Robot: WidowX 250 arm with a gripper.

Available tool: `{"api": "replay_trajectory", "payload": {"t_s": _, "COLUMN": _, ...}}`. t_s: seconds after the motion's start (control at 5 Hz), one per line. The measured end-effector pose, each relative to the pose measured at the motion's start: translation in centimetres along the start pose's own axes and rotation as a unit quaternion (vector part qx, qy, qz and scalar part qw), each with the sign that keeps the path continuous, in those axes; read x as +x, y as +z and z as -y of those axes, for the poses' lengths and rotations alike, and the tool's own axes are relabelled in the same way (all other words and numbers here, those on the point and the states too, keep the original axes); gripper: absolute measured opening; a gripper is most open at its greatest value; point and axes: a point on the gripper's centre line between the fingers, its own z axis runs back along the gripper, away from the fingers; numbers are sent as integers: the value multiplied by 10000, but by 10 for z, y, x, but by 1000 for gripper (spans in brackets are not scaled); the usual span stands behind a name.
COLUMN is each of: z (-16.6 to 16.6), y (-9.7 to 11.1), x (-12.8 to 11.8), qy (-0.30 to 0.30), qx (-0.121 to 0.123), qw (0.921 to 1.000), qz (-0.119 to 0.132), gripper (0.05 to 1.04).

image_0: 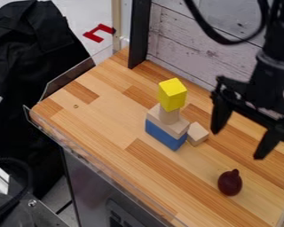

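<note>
The black gripper (238, 142) hangs over the right part of the wooden table, its two fingers spread wide with nothing between them. Left of it stands a stack: a blue block (164, 135) at the bottom, a natural wood block (175, 126) on that, then an upright wooden cylinder (168, 115) with a yellow block (172, 94) on top. A small wooden cube (197, 134) lies beside the stack's right side. Below the gripper in the view, nearer the front, is a dark red, onion-shaped object (230, 182).
The wooden table (91, 113) has a clear plastic guard (67, 79) along its left edge. A whitewashed plank wall (183, 53) and a black post (139, 35) stand behind it. A black cable loops at the upper right.
</note>
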Motion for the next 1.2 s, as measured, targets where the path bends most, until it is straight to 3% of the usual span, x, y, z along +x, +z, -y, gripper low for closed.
{"api": "replay_trajectory", "payload": {"t_s": 0.2, "z": -24, "y": 23, "x": -8, "qy": 248, "qx": 10, "qw": 9990, "qz": 374, "gripper": 999}}
{"api": "replay_trajectory", "payload": {"t_s": 0.4, "z": -53, "y": 33, "x": -6, "qy": 578, "qx": 37, "qw": 9969, "qz": 536, "gripper": 999}}
{"api": "replay_trajectory", "payload": {"t_s": 0.8, "z": -83, "y": 39, "x": -1, "qy": 760, "qx": 72, "qw": 9956, "qz": 547, "gripper": 999}}
{"api": "replay_trajectory", "payload": {"t_s": 1.0, "z": -92, "y": 35, "x": 0, "qy": 728, "qx": 208, "qw": 9965, "qz": 356, "gripper": 999}}
{"api": "replay_trajectory", "payload": {"t_s": 1.2, "z": -95, "y": 39, "x": 5, "qy": 662, "qx": 248, "qw": 9967, "qz": 405, "gripper": 999}}
